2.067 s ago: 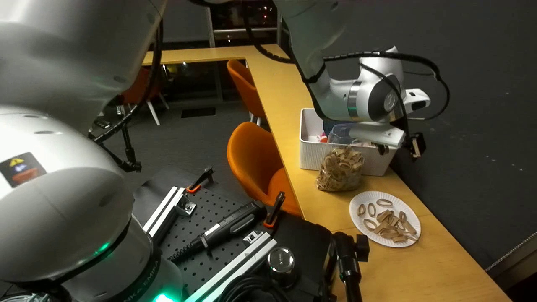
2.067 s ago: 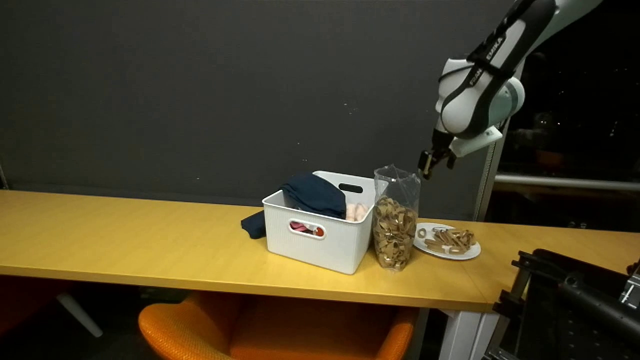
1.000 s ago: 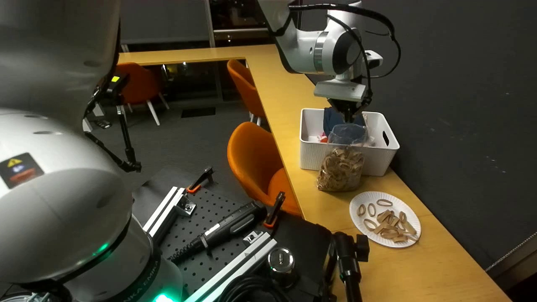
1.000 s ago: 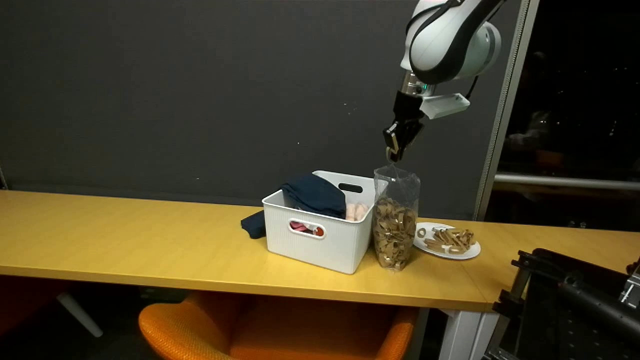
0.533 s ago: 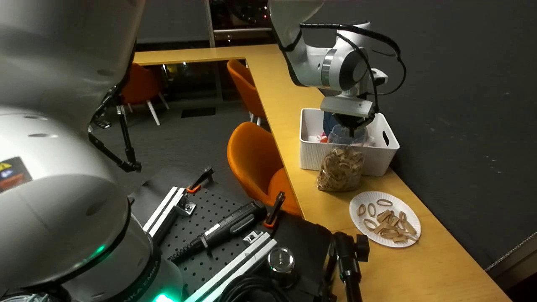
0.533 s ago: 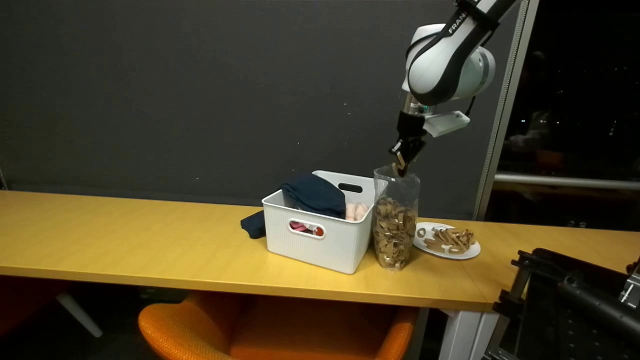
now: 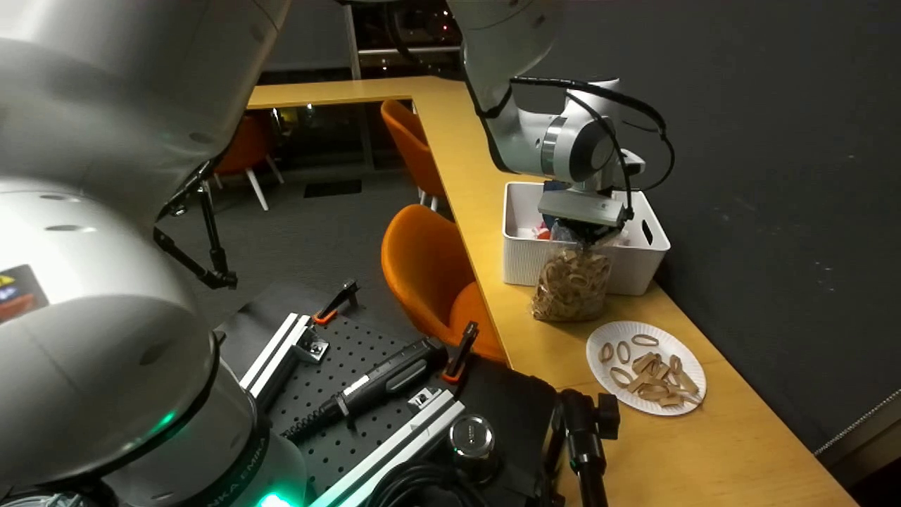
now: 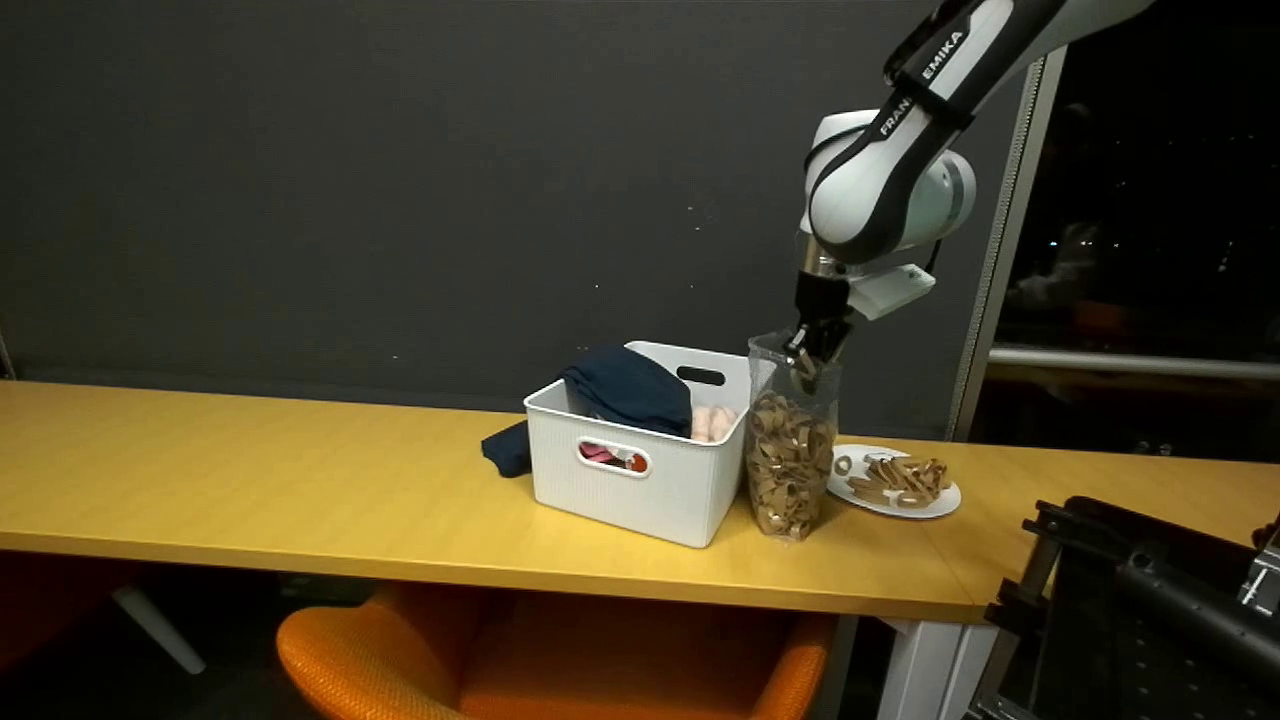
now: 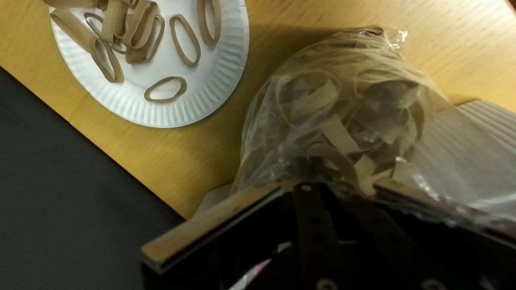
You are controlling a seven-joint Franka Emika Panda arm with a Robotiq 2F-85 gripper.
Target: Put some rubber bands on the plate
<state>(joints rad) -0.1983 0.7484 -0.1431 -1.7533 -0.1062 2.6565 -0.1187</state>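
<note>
Here, in the wrist view, one plate (image 9: 201, 105) at ten o'clock from one clear bag (image 9: 296, 76) carries rubber bands (image 9: 139, 26), at least three lying singly, the rest too heaped to count. The bag holds many more, the gripper (image 9: 327, 186) at its mouth with tips apart; in an exterior view one white basket (image 8: 630, 507), at the bag's nine o'clock, holds dark cloth (image 8: 632, 390).

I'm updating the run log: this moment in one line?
tool: in mouth of clear rubber-band bag | paper plate: holding rubber bands | grip: unclear
</note>
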